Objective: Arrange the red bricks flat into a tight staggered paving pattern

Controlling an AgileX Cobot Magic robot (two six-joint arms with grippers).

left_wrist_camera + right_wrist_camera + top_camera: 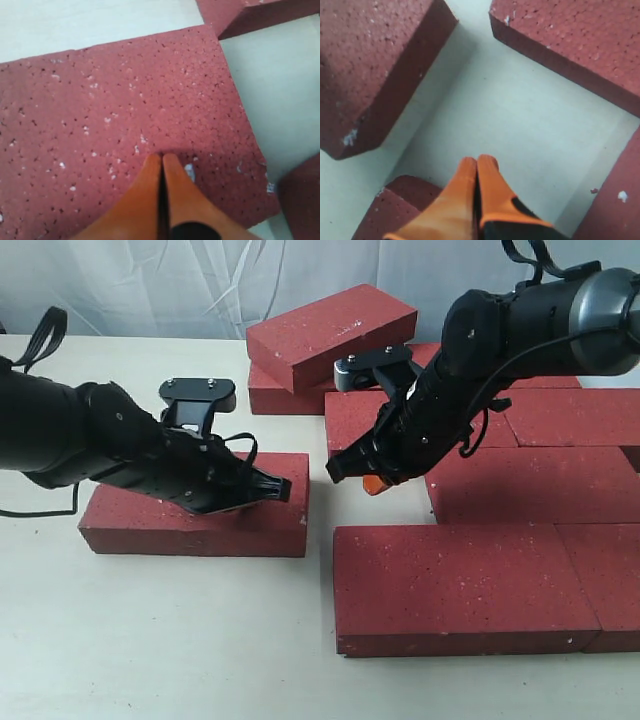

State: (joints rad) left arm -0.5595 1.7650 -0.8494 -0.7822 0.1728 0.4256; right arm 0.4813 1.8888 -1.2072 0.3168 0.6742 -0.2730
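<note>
l claw [161,159] closed atop brick [140,525], r claw [478,161] closed over table [520,120]

Desk [150,640]: carries all the bricks.
Lone brick [190,525]: lies flat on the left, with a strip of bare desk between it and the group.
Front row: front brick [460,585] lies flat, and its right neighbour [612,585] touches it.
Middle row: middle brick [535,485] sits just behind the front row, its left end offset rightward.
Back row: back-left brick [350,420] and back-right brick [570,415].
Stack: top brick [330,332] rests tilted on the lower brick [280,395], behind the back row.
Left end effector [280,488]: tips touch the lone brick's top, near its right end.
Right end effector [372,483]: over the bare desk pocket between the back-left and front bricks.
</note>
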